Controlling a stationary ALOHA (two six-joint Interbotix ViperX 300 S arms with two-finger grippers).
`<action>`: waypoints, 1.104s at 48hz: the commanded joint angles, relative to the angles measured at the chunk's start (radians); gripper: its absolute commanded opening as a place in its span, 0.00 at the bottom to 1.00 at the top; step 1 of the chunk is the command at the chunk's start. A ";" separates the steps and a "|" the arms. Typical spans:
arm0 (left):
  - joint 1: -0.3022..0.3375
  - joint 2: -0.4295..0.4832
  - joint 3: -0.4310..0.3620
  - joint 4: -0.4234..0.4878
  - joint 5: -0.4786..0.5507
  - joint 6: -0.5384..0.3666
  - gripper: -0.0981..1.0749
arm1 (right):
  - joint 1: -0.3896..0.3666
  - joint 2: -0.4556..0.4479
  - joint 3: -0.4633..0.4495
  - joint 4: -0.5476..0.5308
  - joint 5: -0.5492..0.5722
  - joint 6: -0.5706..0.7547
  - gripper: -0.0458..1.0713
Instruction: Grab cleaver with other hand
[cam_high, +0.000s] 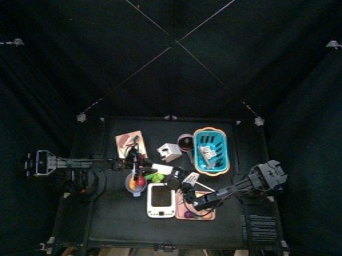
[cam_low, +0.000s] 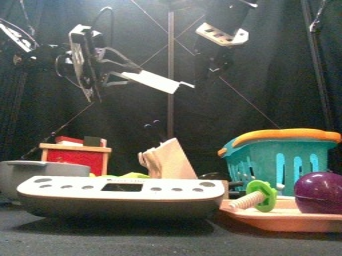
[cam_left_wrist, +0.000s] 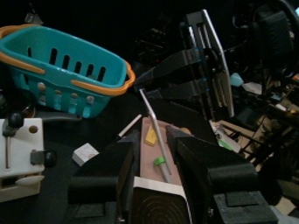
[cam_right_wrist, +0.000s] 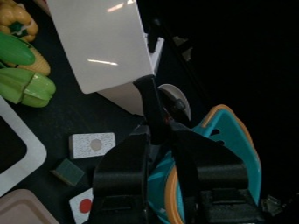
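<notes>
- Front view, nearest: white toy hotplate low left of frame on the surface (cam_low: 160, 238); purple ball (cam_low: 319, 190) at lower right.
- Behind them: red box (cam_low: 78, 157) at left, teal basket (cam_low: 278, 157) with orange rim at right.
- Cleaver (cam_low: 156, 80) held aloft, upper left of frame, blade toward centre.
- Left end effector (cam_low: 88, 52) raised at upper right, away from the cleaver; in its wrist view the jaws are open and empty.
- Right end effector (cam_right_wrist: 158, 131) clenched on the cleaver's black handle; wide pale blade (cam_right_wrist: 103, 39) fills upper frame.
</notes>
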 joint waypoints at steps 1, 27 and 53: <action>0.000 -0.002 -0.015 0.002 -0.011 0.003 0.40 | -0.002 -0.020 -0.028 -0.008 0.000 0.009 0.51; 0.023 -0.009 0.000 0.052 -0.003 0.011 0.34 | 0.057 -0.028 -0.104 0.006 -0.077 0.040 0.94; 0.026 -0.009 -0.012 0.087 0.018 0.014 0.34 | 0.048 -0.118 -0.109 0.040 -0.262 0.245 0.94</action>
